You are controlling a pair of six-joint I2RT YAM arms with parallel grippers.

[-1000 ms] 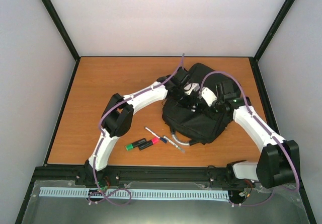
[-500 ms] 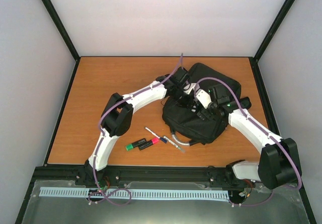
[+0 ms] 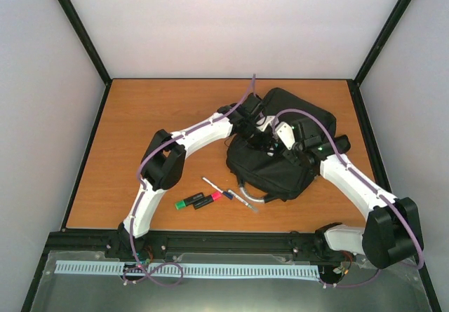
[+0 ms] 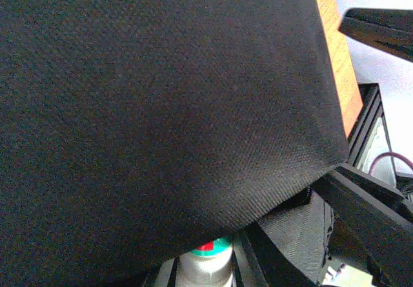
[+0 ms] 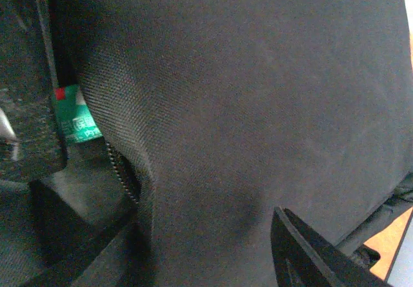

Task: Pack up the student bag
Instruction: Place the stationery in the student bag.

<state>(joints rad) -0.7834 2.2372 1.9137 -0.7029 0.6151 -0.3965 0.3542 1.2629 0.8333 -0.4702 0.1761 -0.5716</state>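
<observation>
Packing the student bag, mid-task. The student bag [image 3: 298, 172] lies on the right half of the table [image 3: 154, 116], its grey loop handle [image 3: 250, 194] towards the arms. Both arms reach onto its upper face. The left gripper [image 3: 258, 126] is near the bag's middle and the right gripper [image 3: 275, 145] just beside it, to the right.

In the left wrist view, black fabric [image 4: 161, 100] fills nearly everything, and a white bottle [image 4: 206, 266] with a green and red cap shows beneath its edge. The 2 left fingers stand on either side of the bottle. Whether they pinch it cannot be told.

In the right wrist view, a fold of the bag [image 5: 258, 106] hangs past a line of zip teeth [image 5: 126, 174], with a green label [image 5: 75, 120] behind it. Only 1 finger [image 5: 310, 255] shows clearly, but the right pincer is about half open and not holding. Whether it is closing cannot be told.

The step in hand appears to be spreading the bag's mouth, with 1 item seemingly inside. Near the front edge, well apart from the bag's opening, 4 writing items lie unpacked: a green highlighter [image 3: 188, 202], a pink highlighter [image 3: 210, 198] and 2 pens [image 3: 212, 184] [image 3: 243, 201].

The next move probably calls for 1 arm to hold the opening while the other lifts clear of the fabric and goes down to the highlighters.
</observation>
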